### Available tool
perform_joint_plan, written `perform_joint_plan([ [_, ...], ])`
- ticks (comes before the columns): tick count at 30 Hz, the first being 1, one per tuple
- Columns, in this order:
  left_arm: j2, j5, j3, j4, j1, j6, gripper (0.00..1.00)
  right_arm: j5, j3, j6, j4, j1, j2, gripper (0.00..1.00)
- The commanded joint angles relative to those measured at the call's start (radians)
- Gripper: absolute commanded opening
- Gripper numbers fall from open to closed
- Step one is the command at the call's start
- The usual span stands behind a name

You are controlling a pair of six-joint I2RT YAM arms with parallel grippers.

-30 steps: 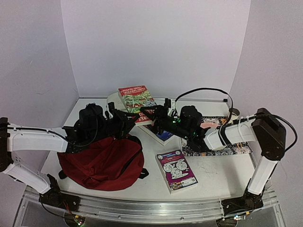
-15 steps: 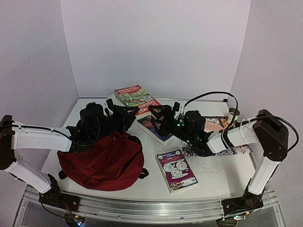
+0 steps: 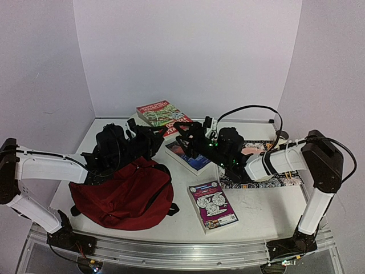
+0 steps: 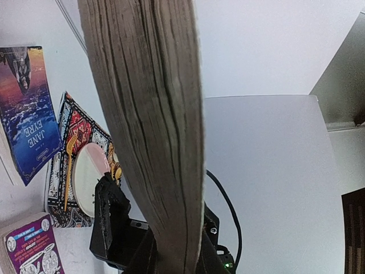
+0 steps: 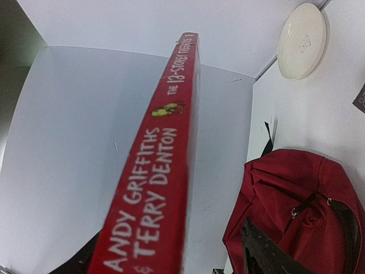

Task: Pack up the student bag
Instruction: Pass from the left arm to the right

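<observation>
Holding a red-spined book [image 3: 161,112] aloft at upper centre, our left gripper [image 3: 153,132] is clamped on its page edge; our right gripper [image 3: 185,132] straddles the spine, jaws apart. The student bag [image 3: 122,197] slumps on the worktop [image 3: 256,211], lower left. We judge packing barely begun: a purple book [image 3: 212,205] and Jane Eyre [image 3: 188,155] lie outside it, nothing visibly inside.

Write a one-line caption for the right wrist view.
Spine of a red book, by Andy Griffiths and Terry Denton, with the student bag behind.
</observation>
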State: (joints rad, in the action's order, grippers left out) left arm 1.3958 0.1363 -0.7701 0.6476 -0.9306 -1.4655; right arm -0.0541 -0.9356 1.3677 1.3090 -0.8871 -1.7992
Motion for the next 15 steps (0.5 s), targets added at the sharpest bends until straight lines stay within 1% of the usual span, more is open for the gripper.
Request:
perform_joint_plan([
  [1,0.004,-0.002,-0.056,0.129,-0.017,-0.009,0.00,-0.046,-0.054,-0.042,0.318,-0.006,-0.010,0.68],
  [6,0.025,-0.019,-0.051,0.129,-0.036,-0.045,0.00,-0.083,-0.078,-0.069,0.320,-0.001,-0.010,0.55],
  [8,0.028,-0.017,-0.050,0.130,-0.039,-0.053,0.00,-0.096,-0.083,-0.077,0.320,-0.001,-0.007,0.47],
  [11,0.021,-0.013,-0.051,0.130,-0.040,-0.039,0.00,-0.095,-0.075,-0.076,0.323,-0.001,-0.001,0.30],
  [13,0.014,-0.006,-0.041,0.130,-0.041,-0.037,0.00,-0.090,-0.063,-0.072,0.329,0.000,0.006,0.22],
  [15,0.001,-0.002,-0.022,0.129,-0.041,-0.040,0.02,-0.086,-0.046,-0.073,0.332,0.000,0.018,0.14],
])
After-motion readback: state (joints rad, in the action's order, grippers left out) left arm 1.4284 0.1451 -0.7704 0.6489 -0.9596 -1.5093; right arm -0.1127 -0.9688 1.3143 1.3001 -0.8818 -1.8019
